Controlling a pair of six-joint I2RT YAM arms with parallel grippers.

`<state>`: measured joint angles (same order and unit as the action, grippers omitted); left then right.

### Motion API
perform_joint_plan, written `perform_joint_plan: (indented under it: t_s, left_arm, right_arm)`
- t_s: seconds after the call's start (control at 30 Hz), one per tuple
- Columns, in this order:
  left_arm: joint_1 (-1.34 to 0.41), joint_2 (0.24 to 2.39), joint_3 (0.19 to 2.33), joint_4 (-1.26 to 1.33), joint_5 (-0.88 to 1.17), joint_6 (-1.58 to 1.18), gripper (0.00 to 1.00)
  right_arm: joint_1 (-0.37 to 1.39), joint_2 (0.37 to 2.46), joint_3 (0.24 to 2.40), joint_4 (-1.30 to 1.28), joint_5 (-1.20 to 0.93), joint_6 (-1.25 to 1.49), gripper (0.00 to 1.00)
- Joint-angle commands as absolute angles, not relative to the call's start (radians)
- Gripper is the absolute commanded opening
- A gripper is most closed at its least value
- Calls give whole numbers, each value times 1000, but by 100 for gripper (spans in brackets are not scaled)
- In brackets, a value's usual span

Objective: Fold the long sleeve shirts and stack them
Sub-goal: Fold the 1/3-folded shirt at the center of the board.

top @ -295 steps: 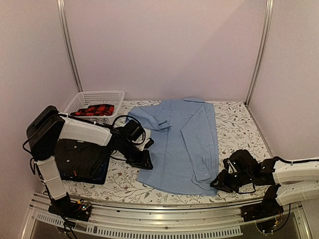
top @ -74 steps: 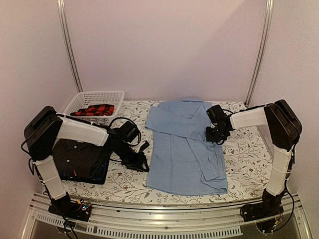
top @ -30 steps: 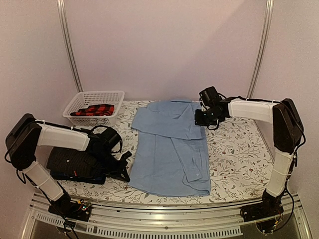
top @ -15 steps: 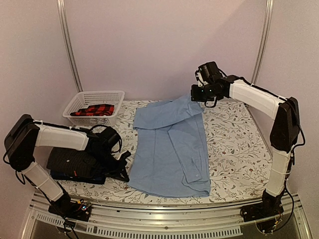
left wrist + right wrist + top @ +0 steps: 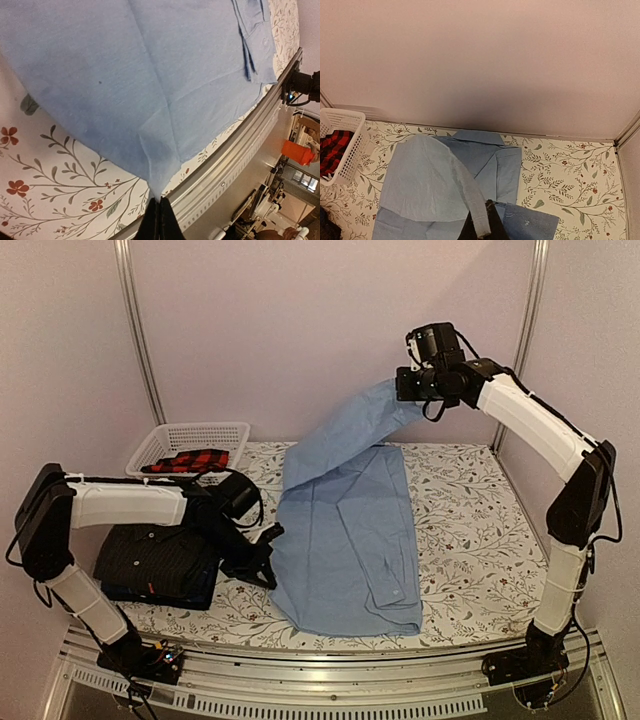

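Shirt [image 5: 345,530] | sleeve hangs from raised right gripper [image 5: 404,389] | left gripper [image 5: 271,557] apparently grips hem

Lighting is soft, diffuse and moderately dim, with a pinkish cast. A broad soft shadow falls on the back wall [image 5: 480,107] in the right wrist view. Fine detail is slightly grainy.

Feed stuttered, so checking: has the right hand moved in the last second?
Yes. The right hand, shut on the light blue shirt, has risen from the table's far edge to well up the back wall, lifting the cloth.
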<state>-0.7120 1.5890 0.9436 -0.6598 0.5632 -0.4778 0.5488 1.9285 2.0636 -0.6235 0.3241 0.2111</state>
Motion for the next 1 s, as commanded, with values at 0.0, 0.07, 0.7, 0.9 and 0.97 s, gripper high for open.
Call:
perform_joint_plan:
  t_s: [0.0,0.07,0.7,0.9,0.97]
  left_arm:
    - [-769,1650,1046,-713,559,-427,0]
    - [-792,1681,1099,-727,561,-414,0]
    - [-951,1952,1416,-747,646,-353,0]
    - [-969,1998,1430,-747,663,-340,0]
    - [-973,2005,1429,-745,669,-340,0]
  right_arm:
    - [537,1853,2076,-638,466,147,0]
    - [525,1833,2063,-640,514,134,0]
    - [429,1672,1920,-641,696,62,0]
    - [426,1667,1913,-646,668,65,0]
    - [426,1667,1910,-651,647,76,0]
